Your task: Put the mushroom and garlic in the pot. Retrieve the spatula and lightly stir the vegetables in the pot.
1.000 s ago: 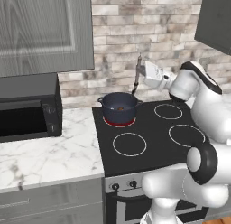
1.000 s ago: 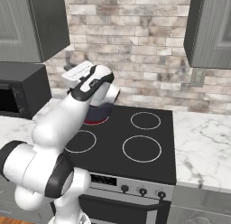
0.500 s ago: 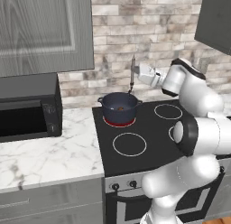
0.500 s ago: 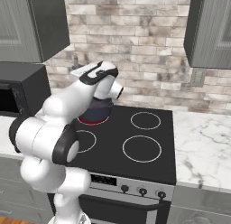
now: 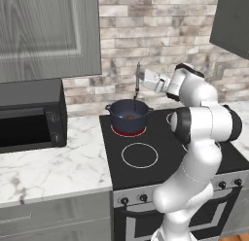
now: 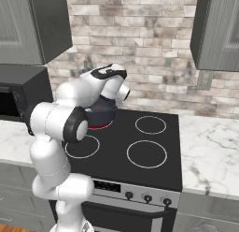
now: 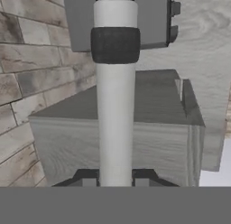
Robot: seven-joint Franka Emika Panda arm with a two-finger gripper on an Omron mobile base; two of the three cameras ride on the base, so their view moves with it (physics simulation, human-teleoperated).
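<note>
Brick wall backs a black stovetop between marble counters, a microwave at left. The pot sits on the far-left burner; the gripper is clamped on the spatula above it. From the right, the arm partly hides the pot. Hand camera: spatula handle between the fingertips, facing grey cabinets.

White arm of smooth, rounded, glossy segments joined by dark grey-black joint bands; a bulbous elbow and shoulder taper to a pale grey boxy hand. Two small dark finger tips end the hand.
</note>
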